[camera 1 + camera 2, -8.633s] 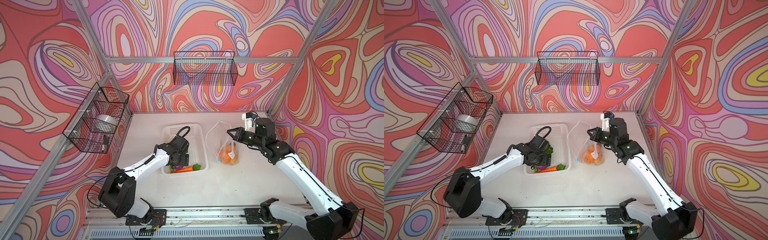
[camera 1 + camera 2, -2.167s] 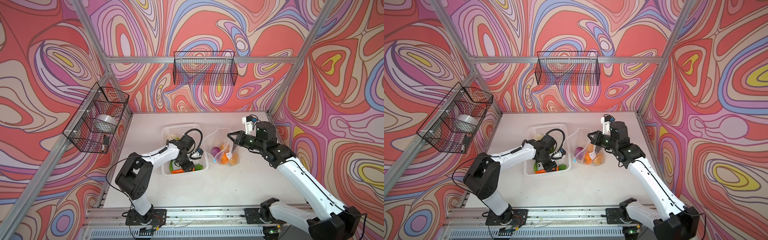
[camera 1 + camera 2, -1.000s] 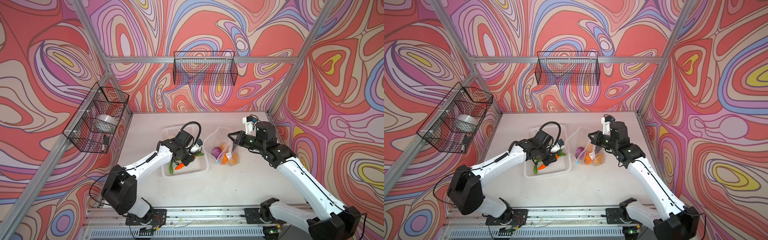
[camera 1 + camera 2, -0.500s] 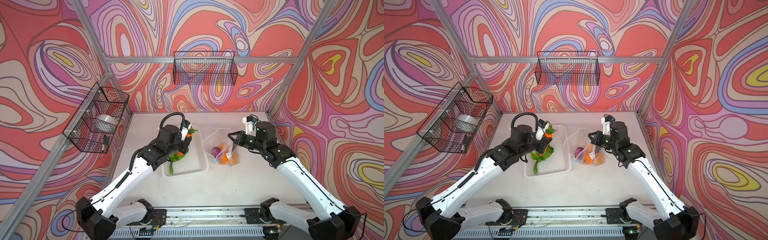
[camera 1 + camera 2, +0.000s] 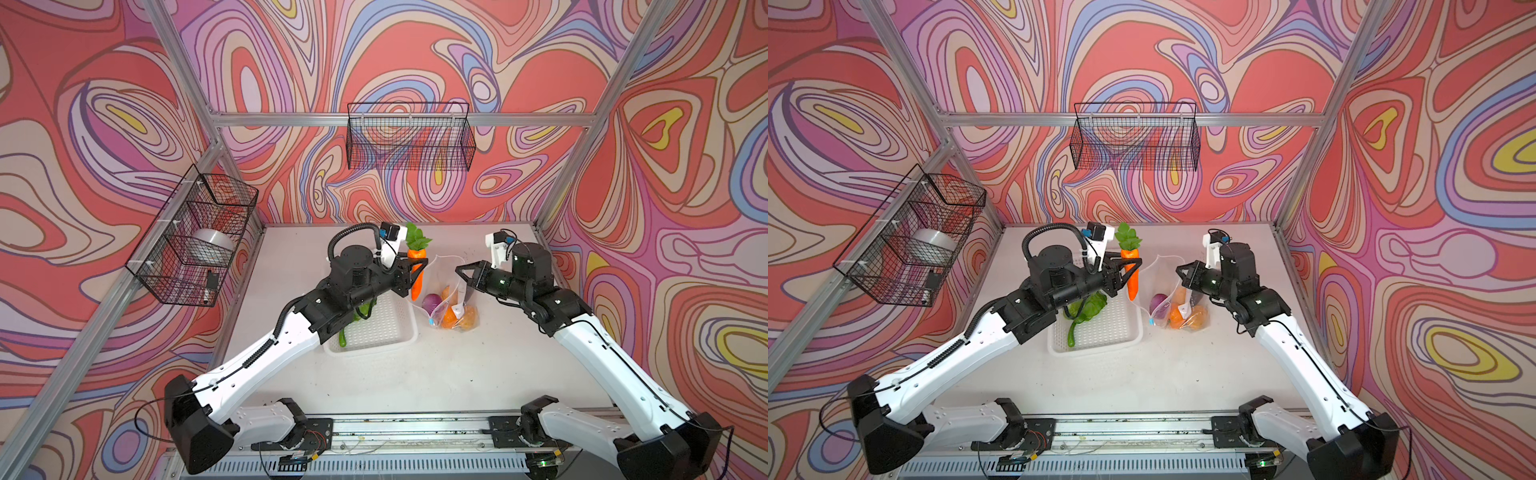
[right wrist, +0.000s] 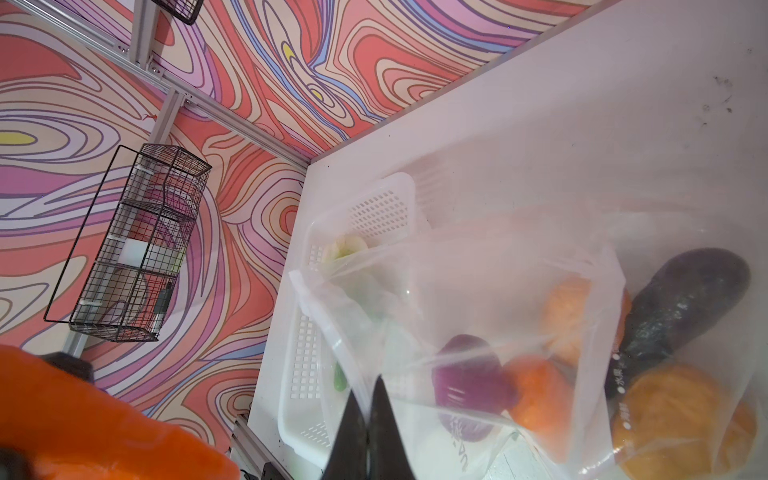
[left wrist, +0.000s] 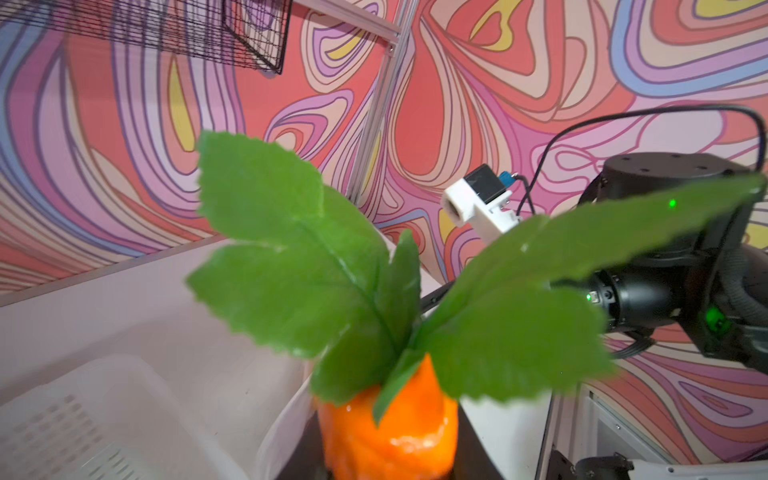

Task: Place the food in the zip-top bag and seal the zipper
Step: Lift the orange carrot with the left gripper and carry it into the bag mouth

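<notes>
The left pincer [image 5: 417,266] is clamped on the orange carrot [image 5: 417,284], which hangs in the air with its leaves up and its tip down. Just beyond its fingertips is the open mouth of the zip-top bag [image 6: 498,257], which stands on the bench [image 5: 415,374]. The right pincer [image 5: 461,274] is pinched together on the opposite edge of that mouth, with film caught between its tips (the right wrist view shows this plainly).

Inside the bag, below the right pincer, lie a purple onion [image 5: 432,301], an orange pumpkin [image 5: 449,318], another orange piece beside it and a dark eggplant [image 6: 681,307]. A white label [image 5: 457,309] sits on the bag's wall under the same pincer, and its print is too small to read. The blue slider [image 5: 432,322] rests at a low corner of the mouth, apart from both pincers.

Behind and below the left pincer, the white basket [image 5: 399,336] holds the green lettuce [image 5: 1088,307] and the green pepper [image 5: 1071,334].
</notes>
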Action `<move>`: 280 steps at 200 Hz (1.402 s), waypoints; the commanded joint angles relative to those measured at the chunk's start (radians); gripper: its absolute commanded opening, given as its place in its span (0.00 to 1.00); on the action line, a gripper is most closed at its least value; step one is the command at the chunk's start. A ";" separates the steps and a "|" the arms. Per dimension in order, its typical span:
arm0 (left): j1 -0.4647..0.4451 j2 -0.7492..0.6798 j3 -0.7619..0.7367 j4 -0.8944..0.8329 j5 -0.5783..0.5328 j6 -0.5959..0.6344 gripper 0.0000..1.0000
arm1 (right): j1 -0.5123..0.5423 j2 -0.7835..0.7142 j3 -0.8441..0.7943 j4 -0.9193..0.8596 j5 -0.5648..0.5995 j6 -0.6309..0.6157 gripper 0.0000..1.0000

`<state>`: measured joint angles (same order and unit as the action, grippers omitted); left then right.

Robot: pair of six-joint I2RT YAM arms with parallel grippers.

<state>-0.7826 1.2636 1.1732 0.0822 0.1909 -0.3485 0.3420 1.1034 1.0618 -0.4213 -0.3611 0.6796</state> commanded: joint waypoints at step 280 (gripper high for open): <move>-0.124 0.326 -0.195 0.569 -0.072 -0.092 0.06 | 0.004 -0.051 -0.017 0.014 0.005 0.028 0.00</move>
<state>-0.9028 1.5688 0.9512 0.5968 0.0963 -0.3908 0.3420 1.0798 1.0595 -0.4191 -0.3630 0.7063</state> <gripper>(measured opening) 0.301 0.044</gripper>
